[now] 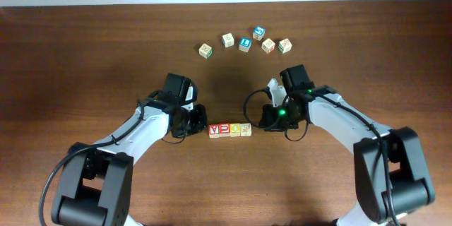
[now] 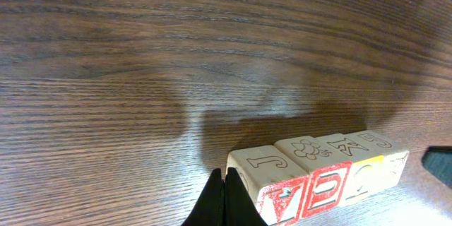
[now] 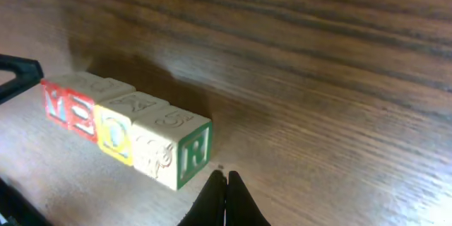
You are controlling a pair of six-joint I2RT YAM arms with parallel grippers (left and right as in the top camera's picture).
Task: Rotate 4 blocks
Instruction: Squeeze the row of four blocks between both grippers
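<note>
Four small wooden blocks [image 1: 230, 129] lie in a tight straight row at the middle of the table, with red, orange-red, yellow and green faces. My left gripper [image 1: 200, 125] sits shut at the row's left end, its tips [image 2: 224, 183] right beside the red-faced block [image 2: 282, 196], holding nothing. My right gripper [image 1: 263, 122] is shut too, a little off the row's right end, its tips [image 3: 226, 182] just short of the green-faced block [image 3: 176, 152].
Several more small cubes [image 1: 244, 42] lie in an arc at the far middle of the table, two of them blue-faced. Dark wood table [image 1: 85, 56] stretches on all sides.
</note>
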